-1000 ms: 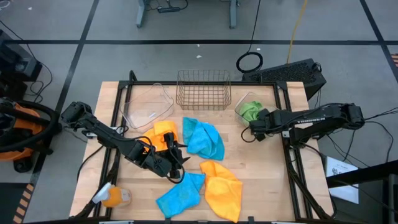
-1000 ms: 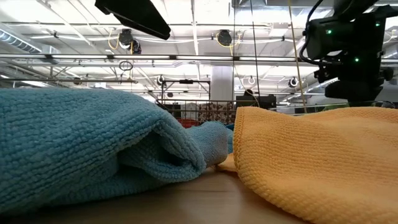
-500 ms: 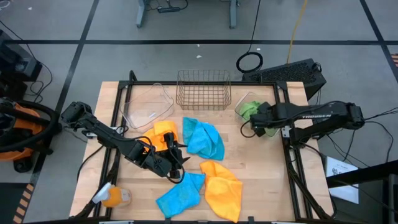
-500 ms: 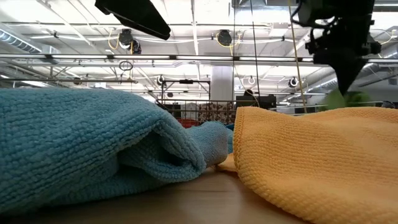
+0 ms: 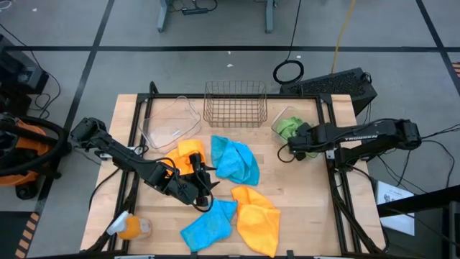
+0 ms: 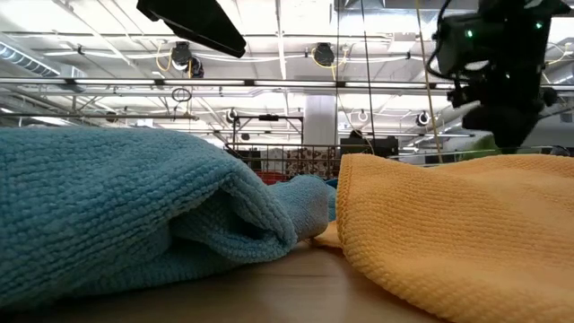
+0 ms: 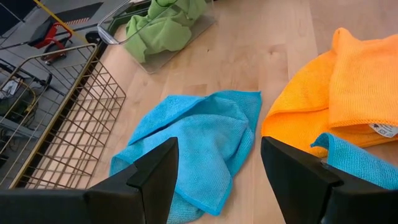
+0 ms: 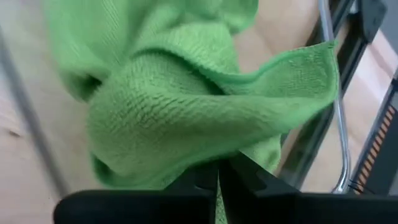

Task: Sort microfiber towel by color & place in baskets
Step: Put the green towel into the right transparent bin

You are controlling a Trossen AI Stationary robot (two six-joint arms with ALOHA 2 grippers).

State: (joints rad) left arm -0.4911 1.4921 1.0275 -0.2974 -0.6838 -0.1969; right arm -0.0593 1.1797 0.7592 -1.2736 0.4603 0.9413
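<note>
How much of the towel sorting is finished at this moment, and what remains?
Done: only green towels lie in the clear bin on the right. In hand: the right end effector is at that bin, shut on a green towel. Left: two blue towels and two orange towels lie on the table; the wire basket and the other clear bin are empty. The left end effector hangs open over them.

Bare wooden table (image 5: 302, 201) lies open along the right side, between the orange microfiber towel (image 5: 257, 219) and the table edge. The middle is crowded: a blue microfiber towel (image 5: 236, 160) sits just before the copper wire-mesh basket (image 5: 235, 104). The right tool (image 5: 296, 142) is pinched together on a green microfiber towel (image 8: 186, 112), blocking the right clear plastic bin (image 5: 277, 120). The left clear plastic bin (image 5: 171, 122) stands unobstructed from above.
</note>
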